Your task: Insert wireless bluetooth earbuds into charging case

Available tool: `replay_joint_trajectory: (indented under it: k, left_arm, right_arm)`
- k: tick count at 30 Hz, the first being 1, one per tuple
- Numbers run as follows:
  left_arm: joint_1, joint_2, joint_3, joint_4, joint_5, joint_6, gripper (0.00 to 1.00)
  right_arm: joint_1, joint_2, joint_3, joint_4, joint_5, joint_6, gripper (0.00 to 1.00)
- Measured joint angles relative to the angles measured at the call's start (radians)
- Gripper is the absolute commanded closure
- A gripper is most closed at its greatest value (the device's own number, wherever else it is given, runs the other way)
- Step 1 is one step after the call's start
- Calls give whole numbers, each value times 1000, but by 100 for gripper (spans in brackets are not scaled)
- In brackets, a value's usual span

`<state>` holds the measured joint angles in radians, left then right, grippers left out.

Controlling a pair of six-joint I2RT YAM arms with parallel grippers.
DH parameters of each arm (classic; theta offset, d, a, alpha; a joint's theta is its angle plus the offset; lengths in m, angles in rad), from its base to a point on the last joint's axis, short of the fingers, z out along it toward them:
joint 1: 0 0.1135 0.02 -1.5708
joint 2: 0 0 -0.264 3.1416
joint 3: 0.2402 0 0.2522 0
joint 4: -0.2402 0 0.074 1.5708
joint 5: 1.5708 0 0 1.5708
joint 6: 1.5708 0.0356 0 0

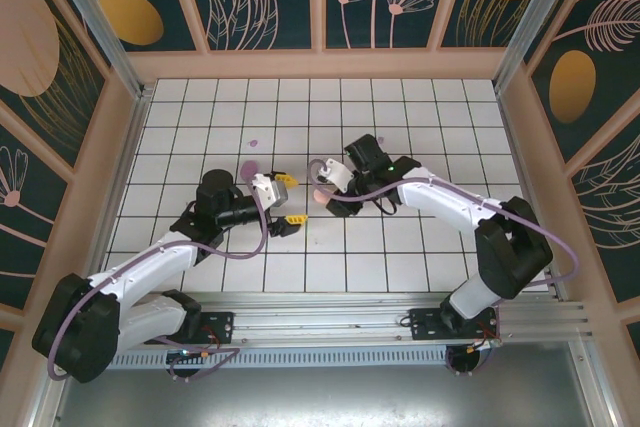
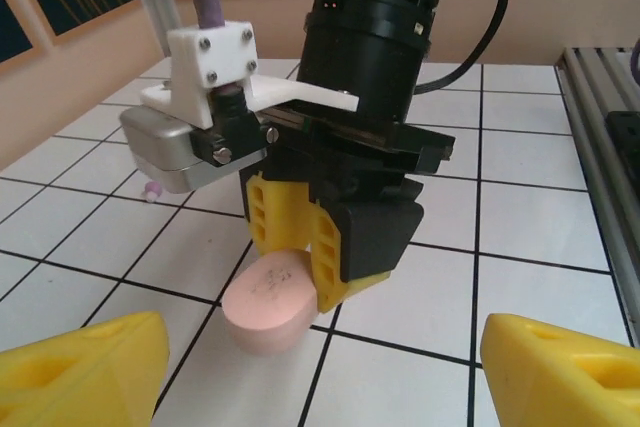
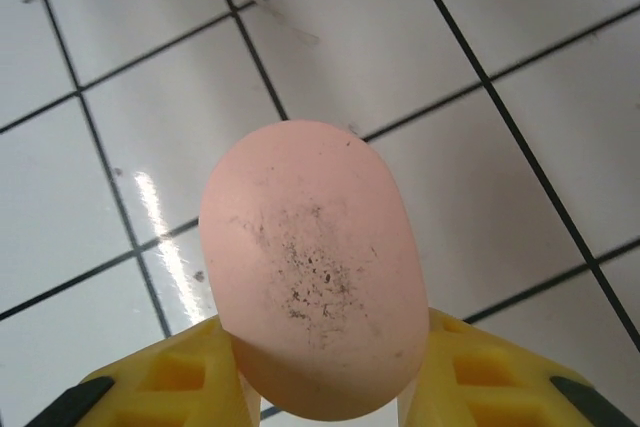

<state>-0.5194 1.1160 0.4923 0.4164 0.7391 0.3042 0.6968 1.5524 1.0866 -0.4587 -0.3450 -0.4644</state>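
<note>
The pink oval charging case is closed, its lid scuffed, and my right gripper is shut on its near end, holding it low over the white tiles. In the left wrist view the same case sticks out from the right gripper's yellow fingers. My left gripper is open and faces the case from close by, with nothing between its fingertips. From above, the left gripper and right gripper nearly meet at mid-table. A tiny lilac earbud lies further back on the left. A tiny pale pink bit lies on the tiles behind.
A larger purple oval, probably the other case, rests on the tiles just behind the left gripper. Wooden walls enclose the tiled floor. A metal rail runs along the near edge.
</note>
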Motion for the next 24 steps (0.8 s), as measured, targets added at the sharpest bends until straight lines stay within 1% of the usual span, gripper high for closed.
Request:
replay_joint_trajectory:
  k: [5,9,14,18,24]
  left_arm:
    - [0,5,39,-47,34,25,19]
    - [0,13,73,-90,63,47,16]
    - [0,46,101,-132,96,64,14]
    - [0,78,113,-143,105,74,11]
    - [0,102,113,-135,138,73,15]
  right_arm:
    - [42,-40,27,-38,-5,-39,86]
    - [63,-82,43,-69,-21,-64,85]
    - [70,-126,46,-73,-35,-80,85]
    - [72,-145,46,-72,-51,-80,85]
    - [78,-163,46,-73,-58,-80,85]
